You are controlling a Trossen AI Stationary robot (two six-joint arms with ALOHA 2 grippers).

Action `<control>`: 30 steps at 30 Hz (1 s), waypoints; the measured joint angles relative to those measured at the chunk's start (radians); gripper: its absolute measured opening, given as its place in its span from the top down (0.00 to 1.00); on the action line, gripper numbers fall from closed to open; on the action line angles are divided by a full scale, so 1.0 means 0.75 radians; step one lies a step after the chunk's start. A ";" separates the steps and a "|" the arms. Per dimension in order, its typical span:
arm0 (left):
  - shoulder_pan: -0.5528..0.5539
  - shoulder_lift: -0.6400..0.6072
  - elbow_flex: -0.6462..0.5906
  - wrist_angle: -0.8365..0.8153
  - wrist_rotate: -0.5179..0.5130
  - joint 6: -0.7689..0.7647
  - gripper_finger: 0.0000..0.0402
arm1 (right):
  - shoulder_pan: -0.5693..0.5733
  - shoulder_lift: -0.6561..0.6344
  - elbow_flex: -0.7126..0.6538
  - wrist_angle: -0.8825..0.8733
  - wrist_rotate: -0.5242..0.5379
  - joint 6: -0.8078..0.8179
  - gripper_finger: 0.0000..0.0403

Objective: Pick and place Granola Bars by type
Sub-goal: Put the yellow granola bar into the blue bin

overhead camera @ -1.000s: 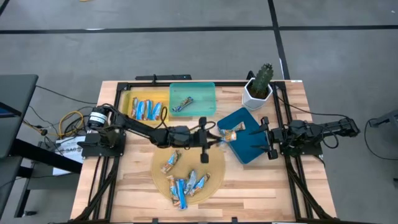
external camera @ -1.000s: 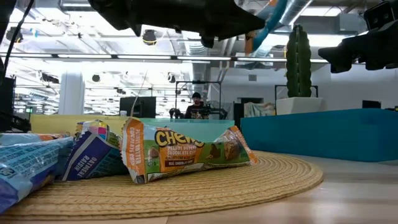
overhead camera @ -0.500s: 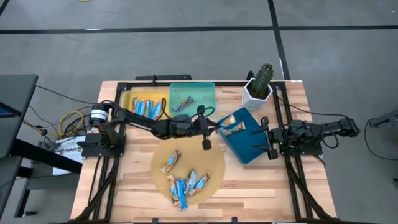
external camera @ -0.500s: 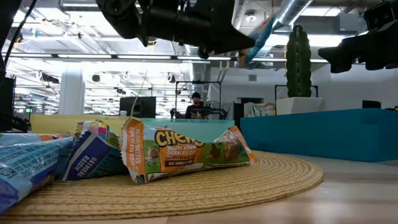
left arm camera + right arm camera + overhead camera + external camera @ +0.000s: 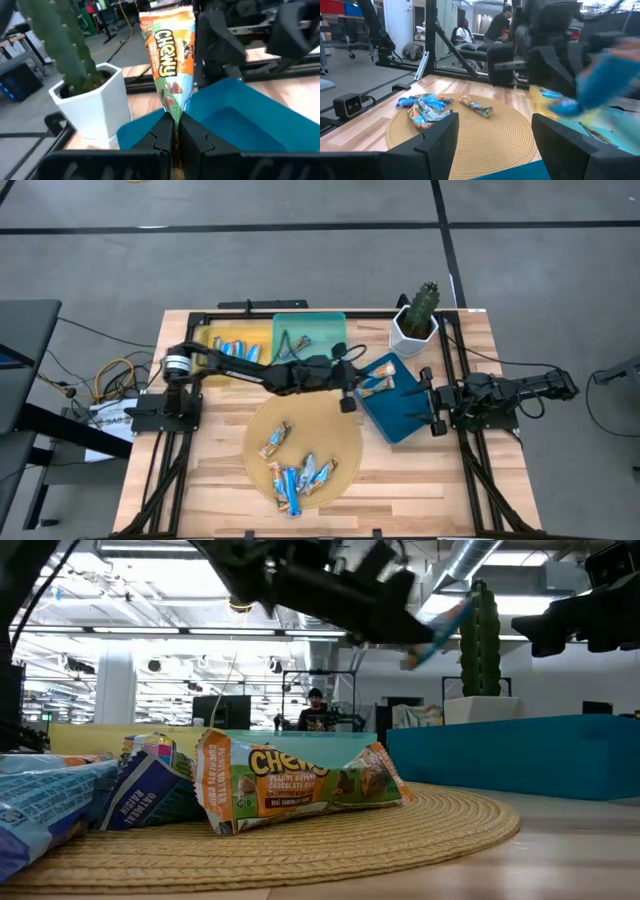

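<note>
My left gripper reaches out over the left corner of the dark blue tray and is shut on a tan and orange granola bar, which also shows in the high view and in the low view. Several more bars, blue and tan, lie on the round woven mat. Blue bars lie in the yellow tray, and one bar lies in the teal tray. My right gripper waits open at the dark blue tray's right edge. My left gripper pinches the bar by its wrapper end between its two fingers. The fingers come roughly level from the table's left. The bar sticks out ahead of them along their line, lifted clear above the dark blue tray, its free end raised a little.
A cactus in a white pot stands at the far right corner, close behind the dark blue tray. Black frame rails run along the table's sides. Bare wood shows near the mat on the near left and near right.
My left gripper has moved toward the table's right and far edge, from above the mat's far rim to over the dark blue tray, carrying the bar along in its shut fingers. The right arm has kept still.
</note>
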 joint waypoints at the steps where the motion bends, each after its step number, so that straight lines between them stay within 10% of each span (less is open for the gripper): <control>1: 0.005 0.032 0.036 -0.010 0.004 0.000 0.98 | 0.000 0.002 0.000 -0.001 0.002 0.000 0.39; 15: 0.111 0.370 0.398 -0.412 -0.008 -0.164 0.98 | 0.000 0.000 0.000 -0.001 0.001 0.000 0.39; 30: 0.121 0.378 0.413 -0.578 0.028 -0.252 0.98 | 0.000 0.000 0.000 -0.001 0.001 0.000 0.39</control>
